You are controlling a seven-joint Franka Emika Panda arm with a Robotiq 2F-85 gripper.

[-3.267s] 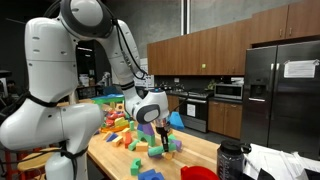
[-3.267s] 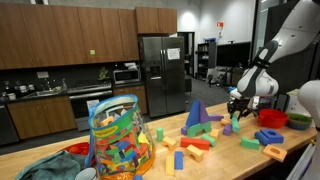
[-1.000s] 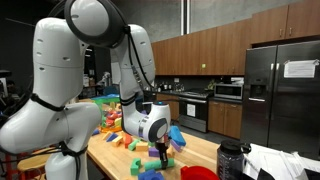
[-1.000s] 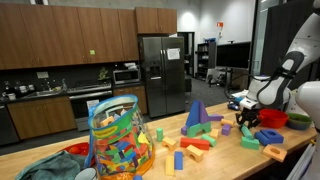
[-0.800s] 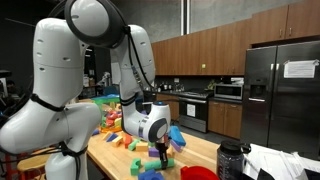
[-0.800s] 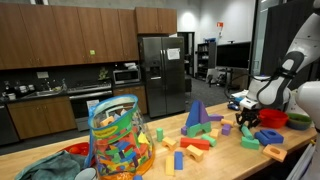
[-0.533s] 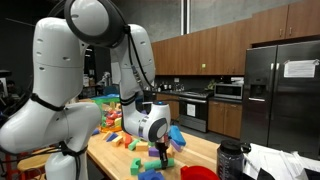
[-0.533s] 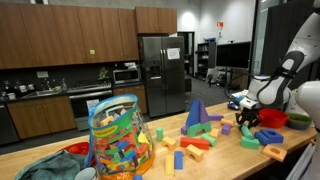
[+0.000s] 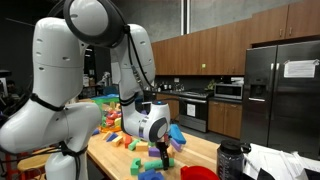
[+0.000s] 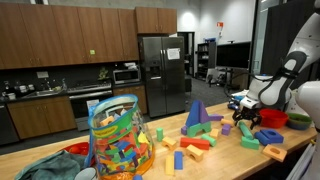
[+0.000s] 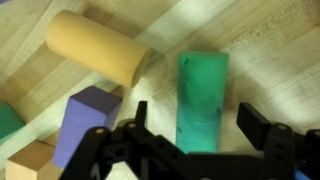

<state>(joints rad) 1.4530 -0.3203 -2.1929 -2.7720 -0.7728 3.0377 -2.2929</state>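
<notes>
One green block, one cylinder; claw seemingly open.

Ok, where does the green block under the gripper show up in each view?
Wrist view: the green block lies mid-frame between the open fingers, touching neither.
Exterior view: far right, probably the green piece just below the fingers.
Exterior view: lower centre, beneath the fingers; visible as the green piece right under them.
Shared landmark: the fingers, pointing down right above it.
</notes>
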